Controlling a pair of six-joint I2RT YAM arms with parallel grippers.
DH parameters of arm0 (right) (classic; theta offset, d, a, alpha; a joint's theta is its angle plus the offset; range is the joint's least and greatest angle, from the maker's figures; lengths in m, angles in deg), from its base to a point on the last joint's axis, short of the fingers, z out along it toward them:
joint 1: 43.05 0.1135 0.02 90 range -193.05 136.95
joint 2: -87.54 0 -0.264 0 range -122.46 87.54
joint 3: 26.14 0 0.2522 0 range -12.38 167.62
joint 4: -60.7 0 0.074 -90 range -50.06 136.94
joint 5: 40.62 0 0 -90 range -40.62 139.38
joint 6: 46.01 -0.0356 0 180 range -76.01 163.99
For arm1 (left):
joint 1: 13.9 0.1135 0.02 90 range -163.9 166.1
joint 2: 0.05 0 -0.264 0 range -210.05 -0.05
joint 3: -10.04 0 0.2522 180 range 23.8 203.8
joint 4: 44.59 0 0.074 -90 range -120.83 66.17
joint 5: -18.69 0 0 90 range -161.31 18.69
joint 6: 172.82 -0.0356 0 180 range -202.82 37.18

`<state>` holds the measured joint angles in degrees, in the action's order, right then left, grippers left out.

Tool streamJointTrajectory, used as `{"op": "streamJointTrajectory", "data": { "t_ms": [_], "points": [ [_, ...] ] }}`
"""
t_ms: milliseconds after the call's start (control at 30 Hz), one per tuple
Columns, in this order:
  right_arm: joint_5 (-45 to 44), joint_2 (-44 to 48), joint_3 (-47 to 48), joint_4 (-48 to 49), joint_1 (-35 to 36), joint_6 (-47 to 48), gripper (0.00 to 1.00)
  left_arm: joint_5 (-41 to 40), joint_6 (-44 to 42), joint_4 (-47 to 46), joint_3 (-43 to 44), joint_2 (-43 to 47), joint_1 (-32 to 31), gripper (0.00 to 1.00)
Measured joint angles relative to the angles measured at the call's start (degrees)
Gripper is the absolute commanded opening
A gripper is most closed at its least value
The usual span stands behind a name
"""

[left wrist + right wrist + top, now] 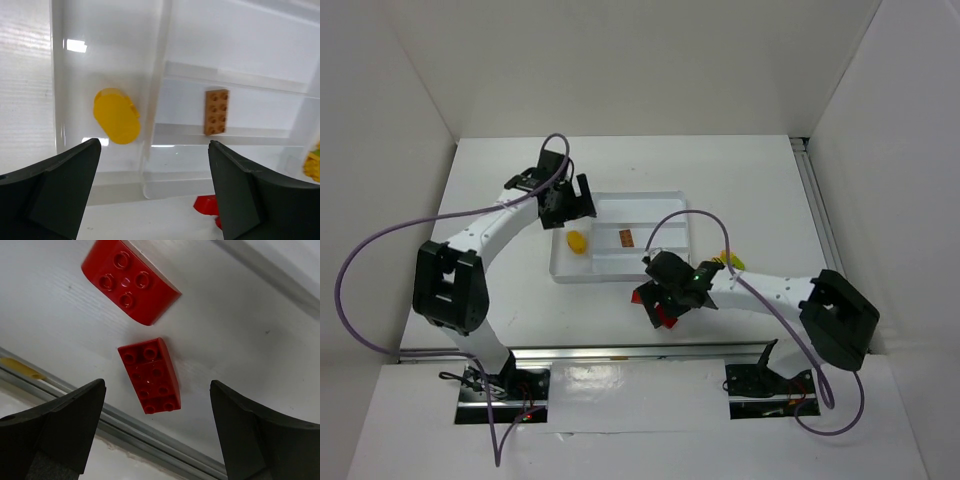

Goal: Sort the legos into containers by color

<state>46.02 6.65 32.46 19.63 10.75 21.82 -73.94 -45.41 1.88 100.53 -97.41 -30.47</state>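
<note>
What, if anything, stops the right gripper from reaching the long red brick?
Probably nothing, so yes: the right gripper hangs open directly over the long red brick, and the rounded red brick lies apart from it, not in the way.

Bright, even light, soft shadows, glare patches on the white tray.

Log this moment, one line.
left hand open above tray | right hand open above red bricks on table | yellow piece, tan brick in separate compartments
</note>
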Motion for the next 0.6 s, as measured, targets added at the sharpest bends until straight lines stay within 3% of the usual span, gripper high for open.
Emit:
{"op": "streamJointTrajectory", "data": {
  "t_ms": [67,133,267,300,333,400,467,600],
  "points": [
    [-1.0,-2.2,0.3,-0.2,1.2,0.2,0.92,0.7,-0.1,0.4,1.9,2.0,-0.1,1.0],
    [-2.2,-4.0,1.1,-0.6,3.0,0.6,0.83,1.3,-0.2,0.9,3.7,4.0,-0.1,1.0],
    [-4.6,-6.9,2.4,-0.6,5.5,1.0,0.51,1.8,-1.2,2.3,7.2,6.8,-0.1,0.99],
    [-5.2,-7.2,2.5,-0.5,5.9,0.7,0.51,1.9,-1.3,2.9,8.1,7.1,-0.1,0.99],
    [-5.8,-7.5,2.5,-0.5,6.3,0.4,0.4,1.9,-1.3,3.5,9.0,7.3,-0.1,0.99],
    [-6.4,-7.6,2.5,-0.6,6.5,0.4,0.39,2.0,-1.4,4.6,10.4,7.5,-0.1,0.99],
    [-6.8,-7.6,2.7,-0.7,6.5,0.2,0.25,2.1,-1.5,5.6,11.4,7.8,-0.1,0.99],
    [-7.0,-4.7,3.3,-1.8,6.6,0.2,0.25,1.9,-2.1,8.3,13.8,8.5,-0.1,1.0]
  ]
}}
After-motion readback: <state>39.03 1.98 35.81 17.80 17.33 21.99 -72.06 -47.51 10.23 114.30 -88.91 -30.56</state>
